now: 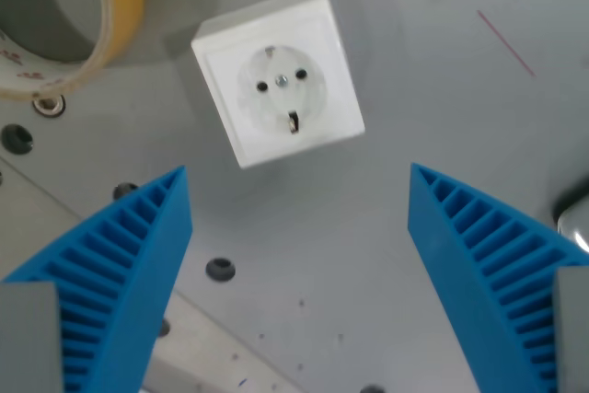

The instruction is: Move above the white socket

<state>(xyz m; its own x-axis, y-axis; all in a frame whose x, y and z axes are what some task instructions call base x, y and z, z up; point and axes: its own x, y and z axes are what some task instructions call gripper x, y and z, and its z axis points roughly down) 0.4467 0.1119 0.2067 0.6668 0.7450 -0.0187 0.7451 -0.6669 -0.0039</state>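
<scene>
The white socket (279,83) is a square box with a round face and two pin holes, lying tilted on the grey table in the upper middle of the wrist view. My gripper (299,181) is open, its two blue ribbed fingers (129,264) spread wide at the lower left and lower right. The socket sits just beyond the gap between the fingertips, slightly toward the wrist view's left. Nothing is between the fingers.
A roll of yellowish tape (83,16) lies at the top left, close to the socket. Screw holes (220,270) dot the grey table (442,89). A thin red mark (504,41) is at the upper right. A dark object edge (575,213) shows at the right border.
</scene>
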